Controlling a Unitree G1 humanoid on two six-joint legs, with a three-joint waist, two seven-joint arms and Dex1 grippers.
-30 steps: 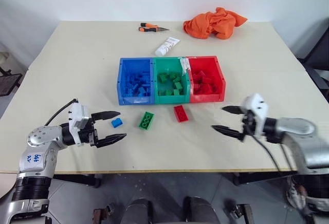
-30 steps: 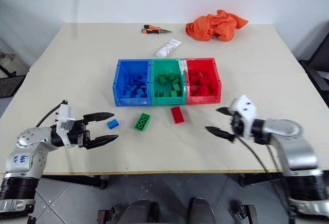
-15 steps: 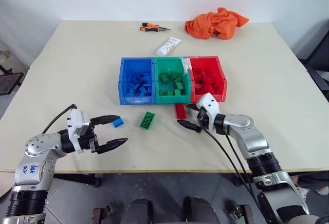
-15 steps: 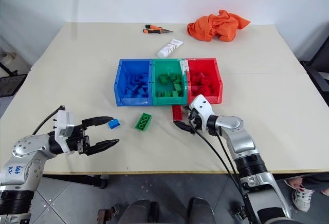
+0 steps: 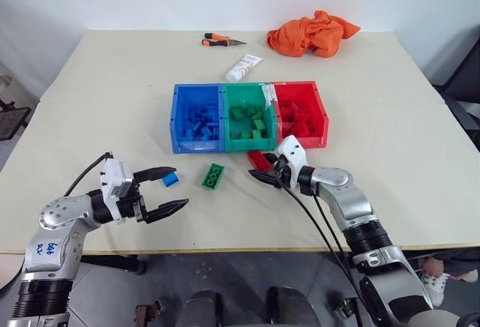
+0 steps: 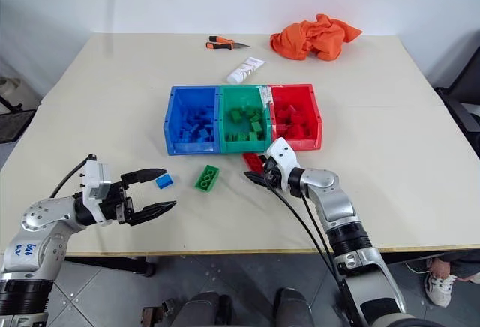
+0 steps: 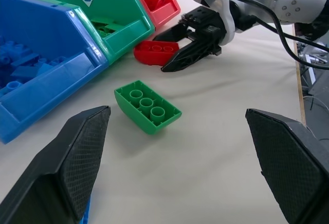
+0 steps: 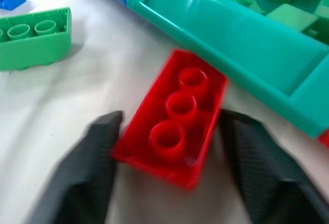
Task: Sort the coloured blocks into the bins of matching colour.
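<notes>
Table (image 5: 112,87), cream. Red block (image 8: 172,118) lies at 6 o'clock of the green bin (image 5: 247,121); your right gripper (image 8: 169,167) is closing on it. Left gripper (image 5: 166,190): wide, empty. Next: lift, carry toward 1 o'clock, red bin (image 5: 304,117).

Left gripper (image 5: 166,190) wide open, right gripper (image 8: 169,147) straddling a block

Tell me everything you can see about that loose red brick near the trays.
The red brick is a small oblong of glossy plastic with three round studs in a row. It lies flat on the table just in front of the green bin. The right gripper has a black jaw beside each long side.
</notes>
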